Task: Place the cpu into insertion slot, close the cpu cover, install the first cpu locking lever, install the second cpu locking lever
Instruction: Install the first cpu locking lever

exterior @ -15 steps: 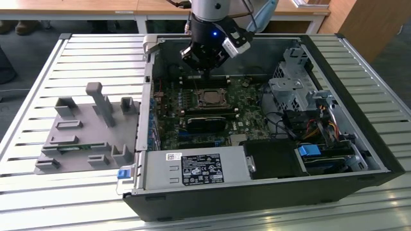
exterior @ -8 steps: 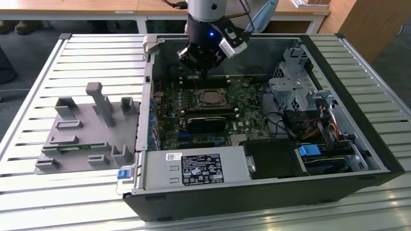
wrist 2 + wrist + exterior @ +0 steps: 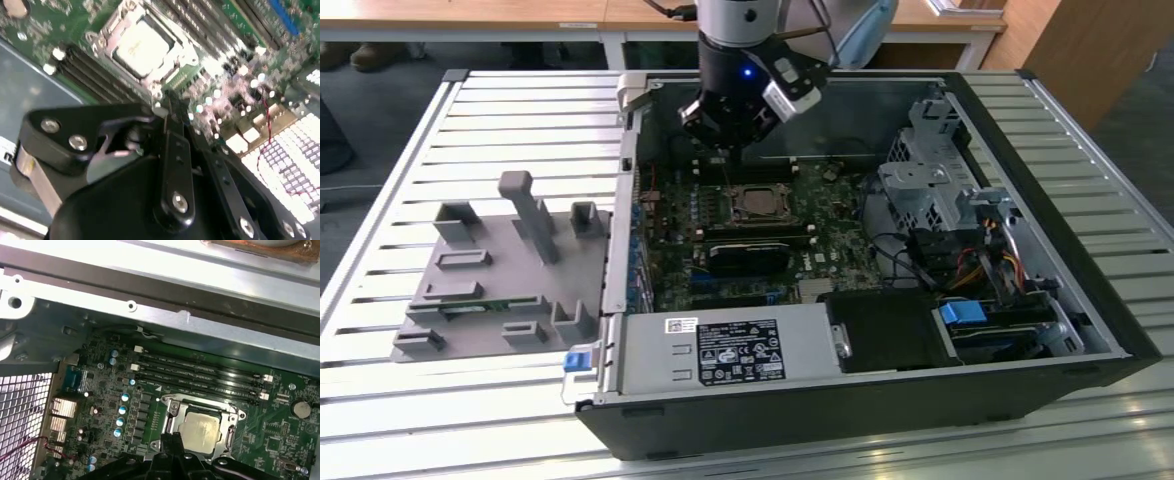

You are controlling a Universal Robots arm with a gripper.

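Gripper (image 3: 724, 150): hangs inside the open computer case (image 3: 1067, 300), above the far edge of the motherboard (image 3: 834, 262), just beyond the slot (image 3: 757, 203). Fingers (image 3: 172, 117) pressed together, nothing between them; tips close to the slot's edge in both wrist views.

Cpu (image 3: 200, 427): seated in the slot, silver top facing up; also seen in the second wrist view (image 3: 140, 45).

Cover (image 3: 231, 421): silvery frame lying flat around the cpu, down over the slot.

Memory slots (image 3: 200, 374): long black rows beside the slot, near the case wall.

Grey fixture (image 3: 500, 270): on the slatted table (image 3: 400, 150), to the exterior view's left of the case.
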